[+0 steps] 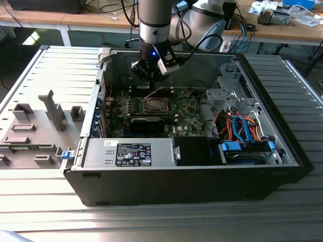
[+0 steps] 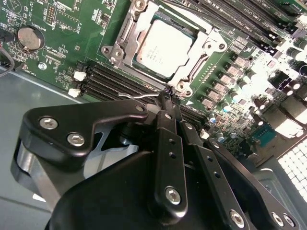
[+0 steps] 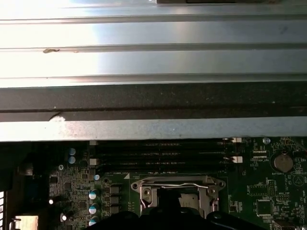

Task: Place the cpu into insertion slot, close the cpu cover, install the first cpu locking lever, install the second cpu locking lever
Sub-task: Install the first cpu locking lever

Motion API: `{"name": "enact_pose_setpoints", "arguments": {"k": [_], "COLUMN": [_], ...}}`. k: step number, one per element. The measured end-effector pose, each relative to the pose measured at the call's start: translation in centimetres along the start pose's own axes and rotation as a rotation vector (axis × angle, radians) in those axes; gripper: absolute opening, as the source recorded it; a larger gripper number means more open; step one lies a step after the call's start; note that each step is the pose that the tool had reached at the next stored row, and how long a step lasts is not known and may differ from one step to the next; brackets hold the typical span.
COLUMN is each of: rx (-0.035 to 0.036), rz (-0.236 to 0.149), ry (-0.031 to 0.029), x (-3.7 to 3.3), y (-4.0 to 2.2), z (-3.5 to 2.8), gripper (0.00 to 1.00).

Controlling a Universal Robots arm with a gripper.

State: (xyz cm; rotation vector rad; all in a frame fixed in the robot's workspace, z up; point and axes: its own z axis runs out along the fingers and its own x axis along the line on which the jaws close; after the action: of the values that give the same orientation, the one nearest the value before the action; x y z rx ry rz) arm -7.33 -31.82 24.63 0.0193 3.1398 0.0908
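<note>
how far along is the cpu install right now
Done: the cpu sits in the insertion slot, and the cpu cover lies flat over it, its window framing the chip. In hand: the gripper, fingers shut, is at the thin wire locking lever by the socket's edge. Whether either lever is latched can't be told, so the lever steps look unfinished.

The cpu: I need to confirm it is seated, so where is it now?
In the second wrist view the cpu lies in the framed socket, under the cpu cover, beside the memory slots.
</note>
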Motion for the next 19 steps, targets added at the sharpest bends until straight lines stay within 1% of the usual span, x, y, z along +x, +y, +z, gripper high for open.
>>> {"name": "enact_pose_setpoints", "arguments": {"k": [4, 19], "rx": [0.0001, 0.0001], "rz": [0.0, 0.0], "ry": [0.0001, 0.0], "x": [0.0, 0.0], "y": [-0.01, -0.04], "z": [0.22, 0.64], "gripper": [0.11, 0.11]}}
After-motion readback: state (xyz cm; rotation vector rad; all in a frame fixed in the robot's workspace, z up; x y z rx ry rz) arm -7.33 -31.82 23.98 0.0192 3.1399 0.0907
